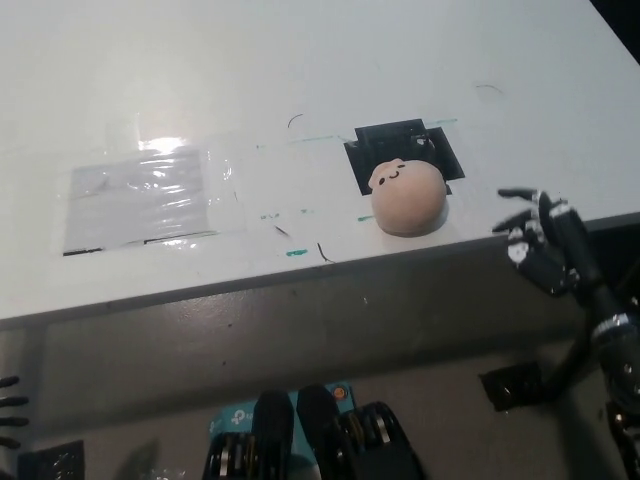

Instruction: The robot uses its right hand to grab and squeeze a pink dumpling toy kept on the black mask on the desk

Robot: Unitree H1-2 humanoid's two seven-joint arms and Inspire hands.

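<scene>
The pink dumpling toy [407, 195], round with a small drawn face, sits on the front part of the black mask [402, 143] on the white desk [300, 80]. My black right hand [541, 240] hovers at the desk's front edge, to the right of the toy and apart from it, open with its fingers spread and nothing in it. Of my left hand only dark fingertips [8, 405] show at the picture's lower left edge, below the desk.
A sheet of clear plastic film [150, 200] lies flat on the desk's left part. Green and black marks [295, 250] dot the surface near the front edge. The desk's front edge [300, 275] runs across the picture below the toy.
</scene>
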